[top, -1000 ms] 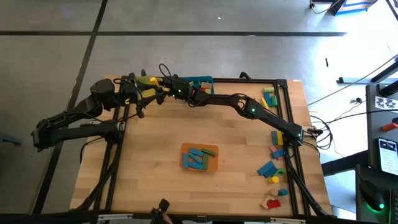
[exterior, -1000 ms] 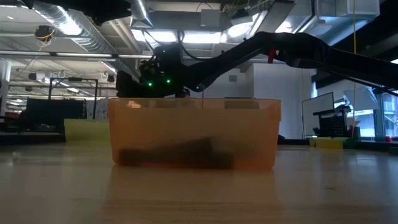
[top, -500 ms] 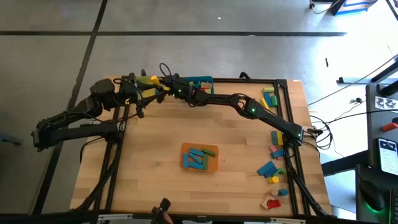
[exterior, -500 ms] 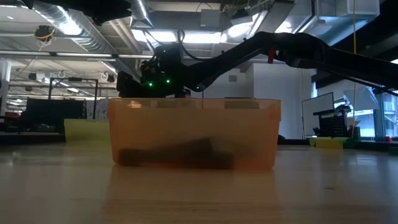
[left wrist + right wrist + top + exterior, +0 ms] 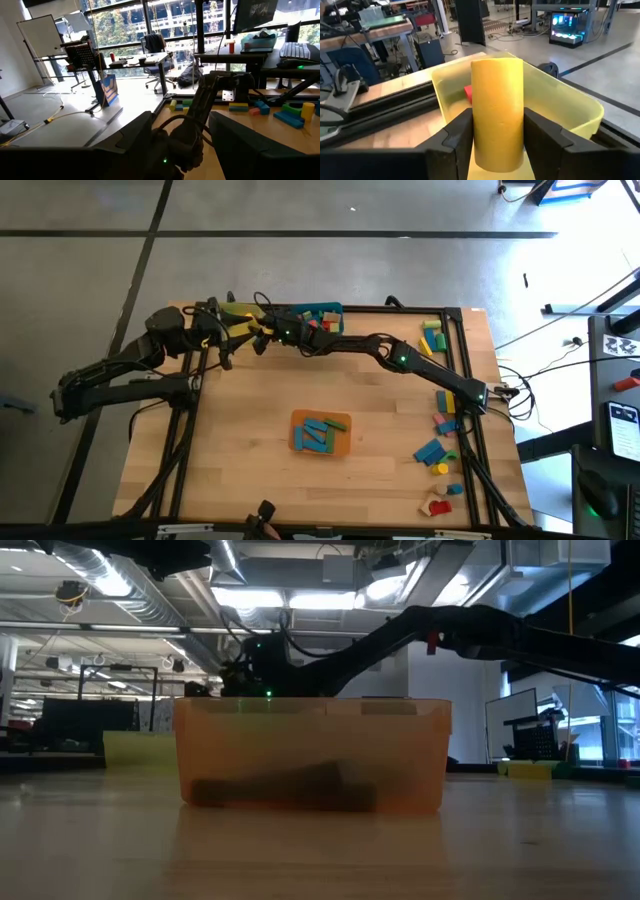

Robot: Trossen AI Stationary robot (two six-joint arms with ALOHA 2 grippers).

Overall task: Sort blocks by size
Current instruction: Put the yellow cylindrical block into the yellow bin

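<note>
With my right tool (image 5: 497, 131) pinching the yellow cylinder block (image 5: 497, 112) over the yellow bin (image 5: 560, 102), I should centre it above the opening, then release low; left tool (image 5: 180, 131) waits spread.

Bare table (image 5: 250, 410) surrounds the orange bin (image 5: 321, 433); both arms crowd the yellow bin (image 5: 238, 313).

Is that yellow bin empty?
No. Past the yellow cylinder held by the right gripper, something red lies inside the yellow bin.
</note>
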